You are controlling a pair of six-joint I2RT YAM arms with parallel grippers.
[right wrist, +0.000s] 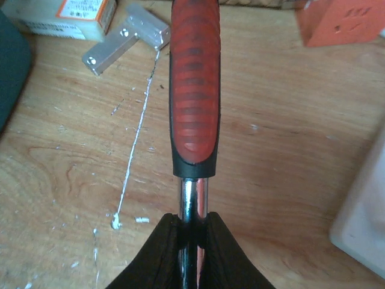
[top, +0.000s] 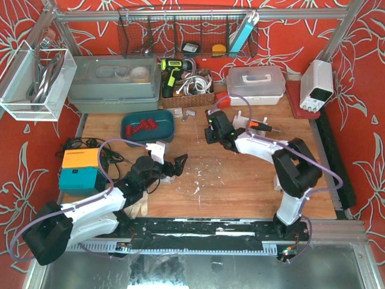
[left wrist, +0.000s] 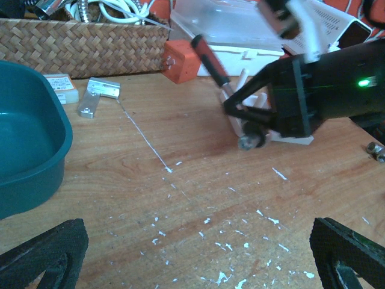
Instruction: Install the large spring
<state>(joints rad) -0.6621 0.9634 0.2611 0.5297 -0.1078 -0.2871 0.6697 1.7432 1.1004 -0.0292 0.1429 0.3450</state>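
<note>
My right gripper (top: pixel 212 124) is shut on the chrome shaft of a tool with a red and black handle (right wrist: pixel 195 84); the handle points away toward the back. It also shows in the left wrist view (left wrist: pixel 209 57), beside a white fixture (left wrist: pixel 283 135) on the table. Red coiled parts (top: pixel 144 125) lie in a teal tray (top: pixel 129 133); I cannot tell which is the large spring. My left gripper (top: pixel 173 159) is open and empty, its fingertips (left wrist: pixel 42 253) wide apart over bare wood in front of the tray.
An aluminium bracket (right wrist: pixel 123 39) and a small box (right wrist: pixel 60 15) lie near a wicker basket (left wrist: pixel 78 36). An orange block (left wrist: pixel 180 60) and a clear lidded box (top: pixel 255 84) stand behind. A screwdriver (top: pixel 263 126) lies to the right. A power supply (top: pixel 81 170) sits at the left.
</note>
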